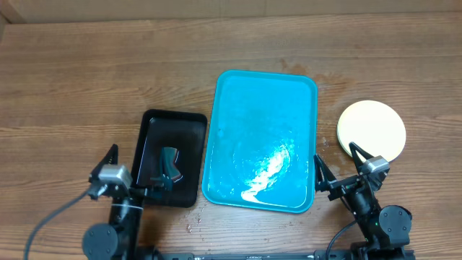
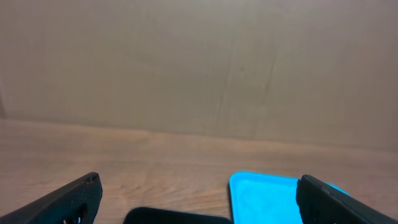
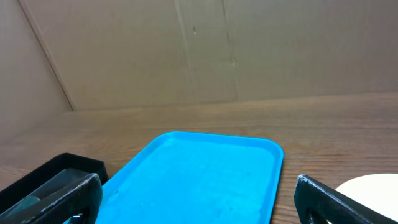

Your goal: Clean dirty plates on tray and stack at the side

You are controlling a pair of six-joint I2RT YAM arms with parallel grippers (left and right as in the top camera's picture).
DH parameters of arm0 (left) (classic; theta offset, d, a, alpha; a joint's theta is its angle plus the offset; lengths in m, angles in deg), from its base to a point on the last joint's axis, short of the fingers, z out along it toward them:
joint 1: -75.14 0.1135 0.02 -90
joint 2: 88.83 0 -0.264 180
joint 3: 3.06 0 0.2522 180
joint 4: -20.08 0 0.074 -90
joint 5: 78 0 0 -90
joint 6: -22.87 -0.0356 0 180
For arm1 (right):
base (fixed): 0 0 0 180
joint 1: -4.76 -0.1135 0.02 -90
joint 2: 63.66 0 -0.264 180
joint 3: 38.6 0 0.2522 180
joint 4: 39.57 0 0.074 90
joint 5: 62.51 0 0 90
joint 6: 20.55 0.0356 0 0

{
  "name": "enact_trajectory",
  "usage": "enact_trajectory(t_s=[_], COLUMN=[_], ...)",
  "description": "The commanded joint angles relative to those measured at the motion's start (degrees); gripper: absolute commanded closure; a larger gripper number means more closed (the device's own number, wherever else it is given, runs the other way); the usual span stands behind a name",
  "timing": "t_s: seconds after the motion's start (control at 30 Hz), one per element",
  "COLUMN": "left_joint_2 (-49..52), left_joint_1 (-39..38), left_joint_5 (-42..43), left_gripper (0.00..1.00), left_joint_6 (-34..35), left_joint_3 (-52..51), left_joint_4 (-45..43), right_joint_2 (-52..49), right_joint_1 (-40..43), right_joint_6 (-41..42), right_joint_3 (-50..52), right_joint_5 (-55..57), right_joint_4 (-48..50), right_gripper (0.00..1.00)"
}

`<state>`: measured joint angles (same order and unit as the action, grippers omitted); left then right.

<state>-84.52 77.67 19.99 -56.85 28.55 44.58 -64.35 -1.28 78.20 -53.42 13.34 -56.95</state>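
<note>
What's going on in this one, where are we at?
Nothing is being handled. Both arms are at the near edge of the wooden table, left gripper and right gripper open and empty. The large turquoise plastic tray holds no plates and looks wet. A pale yellow round plate, seemingly topping a stack, lies right of it. The smaller black rectangular tray on the left holds a dark teal object. The job looks about finished.

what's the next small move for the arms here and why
Probably none beyond lowering the left arm to rest and leaving the right parked: the tray looks bare apart from a wet sheen, the plates sit as a pale stack just right of it, and the left claw and right claw are open and empty, so the job appears done.
</note>
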Motion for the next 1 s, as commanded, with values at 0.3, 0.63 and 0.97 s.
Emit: enact_trajectory(t_s=[0.3, 0.63, 0.97], left_joint_2=[-4.2, -4.1, -4.1], left_joint_1=[-0.1, -0.6, -0.6], left_joint_5=[4.0, 3.9, 3.9], left_gripper=[0.0, 0.0, 0.0], left_joint_6=[-0.9, -0.9, -0.9], left_joint_3=[-17.6, -17.6, -17.6], left_joint_4=[-11.6, -7.5, -7.5], right_joint_2=[0.5, 0.5, 0.5], right_joint_1=[-0.3, -0.3, -0.3], right_joint_6=[0.0, 0.0, 0.0], right_joint_3=[0.6, 0.6, 0.6], right_joint_5=[0.6, 0.6, 0.6], right_joint_4=[0.3, 0.3, 0.3], right_gripper=[0.0, 0.0, 0.0])
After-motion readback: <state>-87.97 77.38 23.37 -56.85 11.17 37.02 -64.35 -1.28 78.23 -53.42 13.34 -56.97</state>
